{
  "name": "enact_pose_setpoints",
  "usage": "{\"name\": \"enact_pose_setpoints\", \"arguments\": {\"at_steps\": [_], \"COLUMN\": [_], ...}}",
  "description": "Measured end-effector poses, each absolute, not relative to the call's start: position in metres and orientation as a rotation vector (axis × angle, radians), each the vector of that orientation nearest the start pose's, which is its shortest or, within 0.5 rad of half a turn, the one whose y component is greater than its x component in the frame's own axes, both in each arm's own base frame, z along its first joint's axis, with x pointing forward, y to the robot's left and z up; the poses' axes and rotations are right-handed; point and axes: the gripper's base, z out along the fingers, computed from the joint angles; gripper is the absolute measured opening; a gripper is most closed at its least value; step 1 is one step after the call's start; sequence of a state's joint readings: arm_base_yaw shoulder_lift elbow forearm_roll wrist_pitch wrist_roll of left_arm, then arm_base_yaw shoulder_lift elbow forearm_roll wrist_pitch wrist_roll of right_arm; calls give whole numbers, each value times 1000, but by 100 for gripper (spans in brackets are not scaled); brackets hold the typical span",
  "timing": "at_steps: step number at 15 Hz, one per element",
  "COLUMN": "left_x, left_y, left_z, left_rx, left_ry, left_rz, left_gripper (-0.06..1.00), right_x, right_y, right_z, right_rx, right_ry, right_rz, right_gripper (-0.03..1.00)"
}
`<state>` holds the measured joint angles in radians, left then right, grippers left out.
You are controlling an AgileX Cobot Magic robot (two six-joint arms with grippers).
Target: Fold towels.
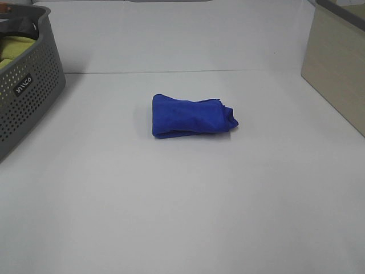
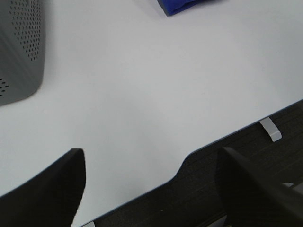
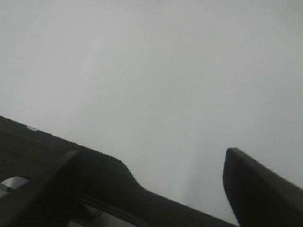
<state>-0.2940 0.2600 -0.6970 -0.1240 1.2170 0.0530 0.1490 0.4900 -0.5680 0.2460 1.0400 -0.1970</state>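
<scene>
A royal blue towel point(image 1: 191, 116) lies folded into a small bundle in the middle of the white table point(image 1: 182, 217). A corner of it shows in the left wrist view point(image 2: 182, 5). Neither arm shows in the exterior high view. In the left wrist view my left gripper point(image 2: 151, 165) is open and empty, over the table's front edge, far from the towel. In the right wrist view my right gripper point(image 3: 151, 165) is open and empty over bare table near the edge. The towel is out of that view.
A grey perforated basket point(image 1: 25, 85) stands at the far left, holding a yellow-green cloth point(image 1: 14, 48); its wall shows in the left wrist view point(image 2: 19, 47). A beige box point(image 1: 336, 63) stands at the far right.
</scene>
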Motion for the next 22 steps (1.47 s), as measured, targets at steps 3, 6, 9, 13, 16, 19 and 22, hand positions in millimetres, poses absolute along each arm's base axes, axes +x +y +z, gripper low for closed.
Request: {"name": "enact_pose_setpoints", "arguments": {"at_steps": [3, 6, 9, 13, 16, 19, 22], "left_x": [-6, -1, 1, 1, 1, 1, 3], "left_y": [-9, -13, -15, -16, -16, -16, -12], "left_z": [290, 280, 278, 279, 279, 279, 278], "left_rx": [458, 502, 537, 565, 623, 652, 585], "left_ry": [2180, 2072, 2049, 2033, 2014, 2003, 2030], "left_rz": [-260, -266, -266, -252, -217, -200, -186], "left_gripper": [72, 72, 72, 72, 72, 72, 72], "right_x": [41, 24, 23, 23, 23, 23, 23], "right_y": [18, 10, 10, 11, 11, 11, 11], "right_z": [282, 278, 277, 277, 277, 277, 277], "right_rx": [-343, -287, -288, -272, -272, -272, -272], "right_ry": [2282, 2215, 2219, 2222, 2222, 2222, 2222], "right_rz": [179, 120, 125, 140, 140, 140, 140], "right_gripper": [77, 77, 77, 77, 77, 77, 77]}}
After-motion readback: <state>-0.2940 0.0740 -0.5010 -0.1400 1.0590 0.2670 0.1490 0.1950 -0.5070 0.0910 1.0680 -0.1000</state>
